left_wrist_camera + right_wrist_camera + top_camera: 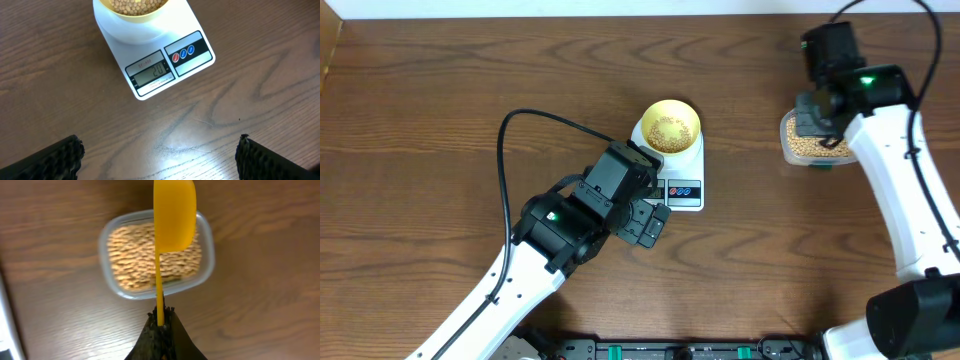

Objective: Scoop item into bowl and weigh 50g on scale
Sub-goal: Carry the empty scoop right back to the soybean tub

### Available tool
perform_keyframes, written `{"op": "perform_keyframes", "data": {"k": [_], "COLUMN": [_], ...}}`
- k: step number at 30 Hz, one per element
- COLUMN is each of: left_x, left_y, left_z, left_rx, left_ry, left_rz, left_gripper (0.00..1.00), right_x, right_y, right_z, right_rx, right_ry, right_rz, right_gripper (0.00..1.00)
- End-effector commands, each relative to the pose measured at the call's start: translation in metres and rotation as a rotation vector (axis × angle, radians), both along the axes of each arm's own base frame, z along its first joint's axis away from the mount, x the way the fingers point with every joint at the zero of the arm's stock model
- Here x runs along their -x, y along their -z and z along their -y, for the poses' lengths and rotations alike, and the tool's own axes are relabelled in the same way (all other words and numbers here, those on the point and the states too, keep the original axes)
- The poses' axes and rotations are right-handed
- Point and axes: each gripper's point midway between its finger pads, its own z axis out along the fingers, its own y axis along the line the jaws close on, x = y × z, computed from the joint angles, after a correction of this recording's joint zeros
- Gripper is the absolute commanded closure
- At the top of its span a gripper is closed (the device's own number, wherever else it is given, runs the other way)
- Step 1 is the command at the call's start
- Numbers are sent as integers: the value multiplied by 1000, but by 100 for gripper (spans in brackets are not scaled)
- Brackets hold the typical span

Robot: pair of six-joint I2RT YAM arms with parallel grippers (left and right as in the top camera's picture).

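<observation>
The pale-yellow bowl (670, 126) stands on the white scale (684, 190) and holds tan beans (669, 128). In the left wrist view the scale (150, 55) shows its lit display and red and blue buttons, with the bowl (134, 10) at the top edge. My left gripper (159, 155) is open and empty, just in front of the scale. My right gripper (161, 317) is shut on the handle of a yellow scoop (174, 215), held over a clear tub of beans (155, 255). The tub also shows in the overhead view (812, 146) at the right.
The brown wooden table (440, 120) stretches to the left and in front. A black cable (535, 120) loops from the left arm beside the scale. The right arm's white links (910, 200) run along the right side.
</observation>
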Motion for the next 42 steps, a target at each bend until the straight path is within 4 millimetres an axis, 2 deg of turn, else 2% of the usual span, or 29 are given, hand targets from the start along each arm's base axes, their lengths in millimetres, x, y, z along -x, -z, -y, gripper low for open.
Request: {"op": "perform_keyframes", "data": {"k": [1, 6, 13, 22, 26, 33, 42], "left_x": [-4, -4, -3, -3, -3, -3, -3], "left_y": [-8, -8, -8, -8, -8, -8, -8], "left_z": [1, 1, 1, 1, 1, 1, 1], "left_rx": [7, 7, 7, 7, 7, 7, 7], "left_ry": [3, 3, 4, 4, 4, 4, 4], "left_rz": [20, 20, 20, 20, 20, 20, 20], "left_gripper": [1, 1, 1, 1, 1, 1, 1], "right_x": [2, 7, 16, 38, 41, 42, 24], "right_y": [-8, 3, 12, 31, 32, 48, 61], "right_z": [13, 12, 7, 15, 28, 34, 35], "right_rx": [-14, -80, -75, -44, 23, 47, 42], "right_ry": [13, 8, -4, 47, 87, 101, 108], "right_rz": [14, -22, -67, -156, -156, -183, -149], "right_gripper": [99, 99, 99, 99, 99, 99, 99]}}
